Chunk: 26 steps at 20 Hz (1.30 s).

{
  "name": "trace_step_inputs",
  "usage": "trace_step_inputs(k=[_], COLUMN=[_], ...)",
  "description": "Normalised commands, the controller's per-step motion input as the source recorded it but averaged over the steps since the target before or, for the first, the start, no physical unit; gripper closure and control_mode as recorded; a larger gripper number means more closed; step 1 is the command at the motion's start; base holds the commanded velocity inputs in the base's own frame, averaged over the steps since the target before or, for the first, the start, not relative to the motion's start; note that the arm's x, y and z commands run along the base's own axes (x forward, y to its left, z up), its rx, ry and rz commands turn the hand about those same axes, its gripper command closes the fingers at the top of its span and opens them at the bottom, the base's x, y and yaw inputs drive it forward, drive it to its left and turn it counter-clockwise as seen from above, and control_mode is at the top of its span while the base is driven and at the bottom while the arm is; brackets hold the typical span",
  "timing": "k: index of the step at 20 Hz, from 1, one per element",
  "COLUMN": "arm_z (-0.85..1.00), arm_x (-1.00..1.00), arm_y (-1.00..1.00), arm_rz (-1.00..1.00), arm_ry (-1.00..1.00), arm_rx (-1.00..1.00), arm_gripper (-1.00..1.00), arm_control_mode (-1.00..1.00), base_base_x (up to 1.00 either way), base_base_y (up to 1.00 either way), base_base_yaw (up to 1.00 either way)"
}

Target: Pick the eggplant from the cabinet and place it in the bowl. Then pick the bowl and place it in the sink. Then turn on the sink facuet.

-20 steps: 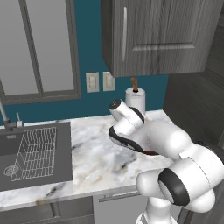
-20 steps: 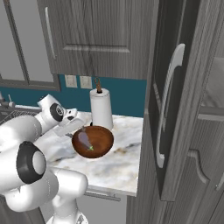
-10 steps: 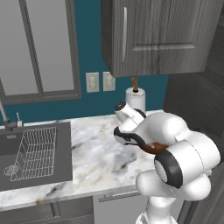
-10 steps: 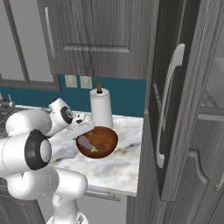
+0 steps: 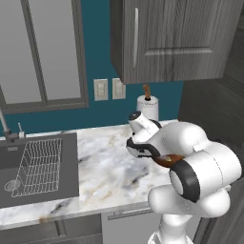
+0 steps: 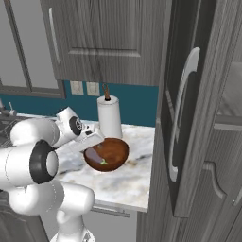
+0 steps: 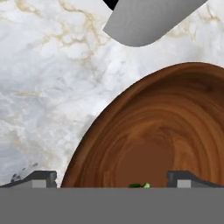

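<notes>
The reddish-brown wooden bowl [image 6: 111, 151] stands on the marble counter, in front of the paper towel roll. The dark purple eggplant [image 6: 96, 158] lies inside it, and its green stem [image 7: 140, 185] peeks up at the bottom of the hand view. My gripper [image 6: 90, 140] hangs over the bowl's left rim and is open. In the hand view the bowl [image 7: 153, 131] takes up the lower right; one fingertip [image 7: 42, 177] is outside the rim and the other is over the inside. From the left base view, my arm hides most of the bowl [image 5: 167, 161].
The paper towel roll [image 6: 109, 118] stands just behind the bowl. The tall cabinet's open door [image 6: 186, 108] juts out on the right. Far left are the dark sink [image 5: 69, 162], its white wire rack [image 5: 38, 164] and the faucet [image 5: 5, 125]. A wall cupboard [image 5: 176, 38] hangs overhead.
My hand has swung right and down toward the bowl, ending over its left rim. The jaws stayed wide open. The bowl and eggplant have shifted a little to the right.
</notes>
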Motion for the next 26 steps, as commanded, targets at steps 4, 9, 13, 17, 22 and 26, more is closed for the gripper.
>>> trace_step_inputs(k=[4,9,13,17,22,26], arm_z=[-0.49,-0.24,-0.02,0.05,0.48,0.72], arm_x=[0.00,-0.03,-0.18,-0.40,-0.61,-0.78], arm_y=[-0.02,0.00,0.00,-0.01,0.00,0.19], arm_rz=[0.00,0.00,0.00,0.02,0.12,0.20], arm_ry=[0.09,0.05,0.00,0.00,0.00,0.00], arm_rx=[0.00,0.00,0.00,0.00,0.00,0.00], arm_gripper=[1.00,1.00,1.00,1.00,1.00,1.00], arm_control_mode=[-1.00,-1.00,-1.00,-1.00,-1.00,-1.00], base_base_x=[0.00,0.00,0.00,0.00,0.00,0.00], base_base_y=[0.00,0.00,0.00,0.00,0.00,0.00], base_base_yaw=[0.00,0.00,0.00,0.00,0.00,0.00])
